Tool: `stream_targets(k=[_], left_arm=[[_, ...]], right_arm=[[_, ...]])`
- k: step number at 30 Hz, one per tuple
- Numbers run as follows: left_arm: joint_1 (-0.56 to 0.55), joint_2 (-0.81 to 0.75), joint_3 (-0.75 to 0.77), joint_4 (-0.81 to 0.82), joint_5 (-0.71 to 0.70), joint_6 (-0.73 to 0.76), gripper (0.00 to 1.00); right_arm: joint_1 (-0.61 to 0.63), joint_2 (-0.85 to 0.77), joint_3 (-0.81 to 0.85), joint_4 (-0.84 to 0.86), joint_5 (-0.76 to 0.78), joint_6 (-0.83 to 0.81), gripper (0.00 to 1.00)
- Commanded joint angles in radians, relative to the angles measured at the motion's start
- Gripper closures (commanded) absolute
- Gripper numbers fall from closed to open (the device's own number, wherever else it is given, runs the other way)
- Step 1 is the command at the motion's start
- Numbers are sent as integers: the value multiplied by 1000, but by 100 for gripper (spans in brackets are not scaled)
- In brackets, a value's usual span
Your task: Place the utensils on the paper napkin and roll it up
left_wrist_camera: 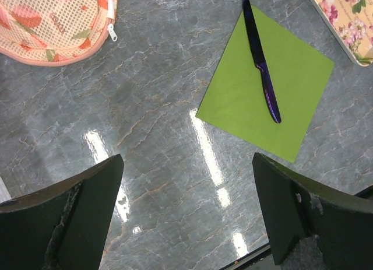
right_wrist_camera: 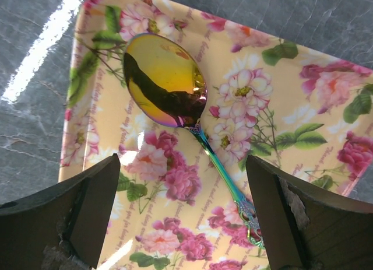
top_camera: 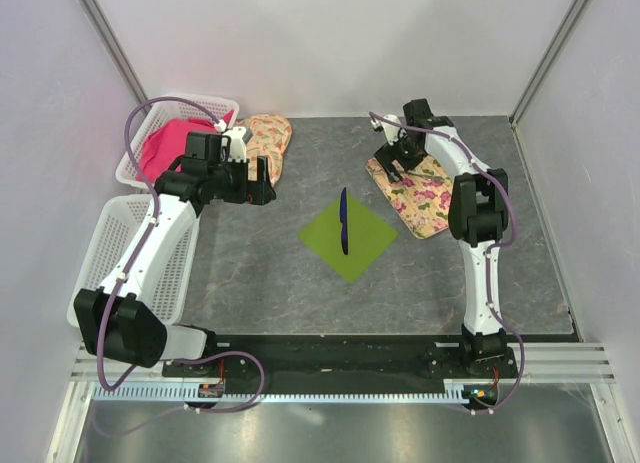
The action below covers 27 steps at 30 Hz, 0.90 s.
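Observation:
The lime-green paper napkin (top_camera: 348, 237) lies flat in the middle of the table, also in the left wrist view (left_wrist_camera: 265, 92). A dark-blue knife (top_camera: 343, 220) lies on it, its tip past the napkin's far corner (left_wrist_camera: 260, 63). A spoon with a shiny yellow-gold bowl (right_wrist_camera: 166, 80) and iridescent handle lies on the floral tray (right_wrist_camera: 315, 124). My right gripper (right_wrist_camera: 183, 217) is open just above the tray, its jaws either side of the spoon's handle. My left gripper (left_wrist_camera: 186, 214) is open and empty above bare table, left of the napkin.
The floral tray (top_camera: 420, 198) sits at the back right. A floral mesh pouch (top_camera: 265, 138) lies at the back left, beside a white basket (top_camera: 150, 163) holding pink cloth. A second white basket (top_camera: 110, 253) stands by the left edge.

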Motion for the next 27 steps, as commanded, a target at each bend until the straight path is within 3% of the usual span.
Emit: stream_targets(k=[1, 6, 9, 21, 23, 27], left_arm=[[5, 7, 34, 1, 21, -6, 0], [4, 18, 37, 1, 41, -18, 0], [4, 22, 42, 1, 35, -21, 0], [4, 35, 59, -3, 27, -24, 0], [4, 35, 60, -3, 22, -24, 0], [4, 33, 63, -3, 12, -26, 0]], right_arm=[[-11, 36, 48, 22, -13, 12, 3], [-33, 53, 52, 20, -30, 31, 4], [-51, 56, 50, 11, -52, 44, 10], [-72, 23, 4, -8, -59, 38, 68], [-71, 9, -4, -8, -59, 38, 73], [-72, -20, -16, -6, -53, 54, 96]])
